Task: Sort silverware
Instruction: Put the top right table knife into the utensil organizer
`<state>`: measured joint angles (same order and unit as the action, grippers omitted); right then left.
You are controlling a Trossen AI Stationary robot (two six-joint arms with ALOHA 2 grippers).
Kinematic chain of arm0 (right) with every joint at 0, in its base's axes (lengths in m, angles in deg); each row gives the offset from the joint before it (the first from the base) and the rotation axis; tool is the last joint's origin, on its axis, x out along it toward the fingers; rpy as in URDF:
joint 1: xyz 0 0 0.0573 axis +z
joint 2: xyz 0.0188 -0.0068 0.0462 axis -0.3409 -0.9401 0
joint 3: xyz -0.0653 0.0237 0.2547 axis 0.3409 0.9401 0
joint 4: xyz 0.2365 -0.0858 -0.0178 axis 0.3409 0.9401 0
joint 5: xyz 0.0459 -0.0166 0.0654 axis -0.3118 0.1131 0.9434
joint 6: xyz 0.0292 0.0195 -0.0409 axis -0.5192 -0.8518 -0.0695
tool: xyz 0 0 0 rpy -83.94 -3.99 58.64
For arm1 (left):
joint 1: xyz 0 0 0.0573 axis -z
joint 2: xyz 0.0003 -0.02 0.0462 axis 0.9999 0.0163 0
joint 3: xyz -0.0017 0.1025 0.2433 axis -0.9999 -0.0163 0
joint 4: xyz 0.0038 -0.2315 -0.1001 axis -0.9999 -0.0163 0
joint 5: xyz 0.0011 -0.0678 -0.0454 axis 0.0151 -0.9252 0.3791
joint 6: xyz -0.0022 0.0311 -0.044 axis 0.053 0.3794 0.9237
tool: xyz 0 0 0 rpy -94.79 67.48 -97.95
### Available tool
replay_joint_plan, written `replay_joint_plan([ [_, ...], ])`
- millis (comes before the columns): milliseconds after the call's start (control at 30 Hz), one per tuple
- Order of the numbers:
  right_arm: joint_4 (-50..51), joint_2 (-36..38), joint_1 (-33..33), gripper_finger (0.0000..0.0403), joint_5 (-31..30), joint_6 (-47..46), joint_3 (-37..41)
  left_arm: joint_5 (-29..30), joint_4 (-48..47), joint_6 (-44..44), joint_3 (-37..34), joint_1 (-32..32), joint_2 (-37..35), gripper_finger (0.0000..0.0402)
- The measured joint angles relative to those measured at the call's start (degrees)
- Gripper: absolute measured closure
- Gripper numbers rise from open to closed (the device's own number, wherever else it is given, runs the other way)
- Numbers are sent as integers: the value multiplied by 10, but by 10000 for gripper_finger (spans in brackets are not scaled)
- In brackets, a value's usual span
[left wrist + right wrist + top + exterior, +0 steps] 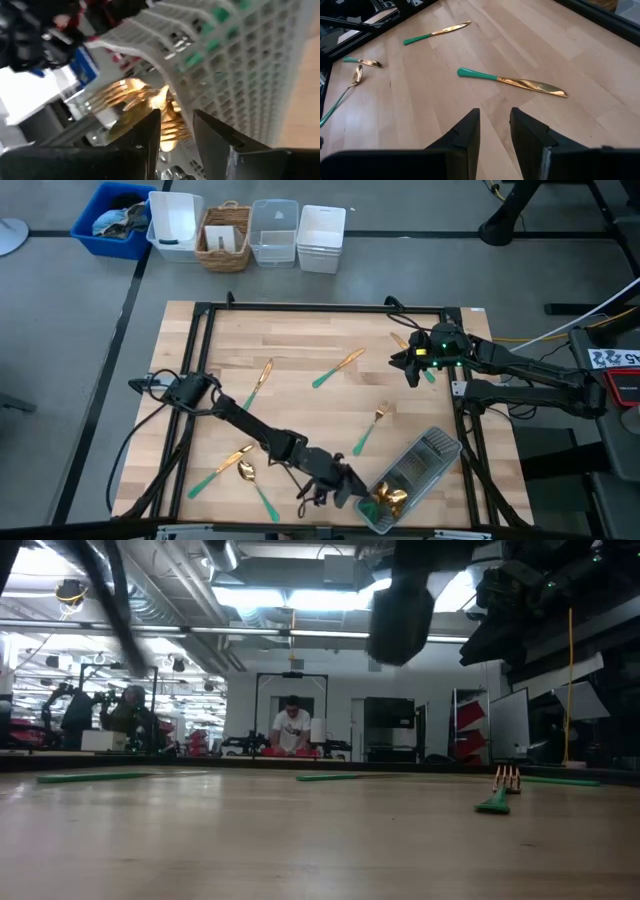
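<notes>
Gold-headed, teal-handled silverware lies scattered on the wooden table: three knives (262,380) (338,367), a fork (370,430) and two pieces near the front left (240,470). More pieces lie in the grid-walled tray (425,460), their gold heads (135,97) at its near end. My left gripper (176,131) stands open just outside that end, nothing between its fingers. My right gripper (495,130) hovers open above the table's far right, with a knife (512,81) lying ahead of it.
Bins and a basket (225,235) stand beyond the far edge. A black frame (320,308) rims the table. In the low view a fork (500,795) lies at the right. A person (292,730) sits in the room behind. Bare wood lies mid-table.
</notes>
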<state>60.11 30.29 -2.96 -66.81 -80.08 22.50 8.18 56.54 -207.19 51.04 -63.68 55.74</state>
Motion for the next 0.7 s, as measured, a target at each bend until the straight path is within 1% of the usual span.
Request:
replay_joint_plan([
  [100, 0, 0, 0, 295, 0, 0, 0, 30, 1, -5, 0, -1, 0, 293],
  [333, 0, 0, 0, 295, 0, -1, 0, 36, 81, 60, 0, 0, 0, 293],
  [433, 0, 0, 0, 295, -18, -28, 0, 47, 97, 91, 0, 0, -5, 293],
  [500, 0, 0, 0, 295, -40, -43, 0, 66, 97, 131, 0, -3, -15, 293],
  [600, 3, 0, -1, 295, -76, -45, 0, 98, 78, 218, 0, -16, -35, 293],
  [700, 18, -7, -15, 295, -95, -46, -3, 102, 13, 315, 0, -39, -60, 293],
])
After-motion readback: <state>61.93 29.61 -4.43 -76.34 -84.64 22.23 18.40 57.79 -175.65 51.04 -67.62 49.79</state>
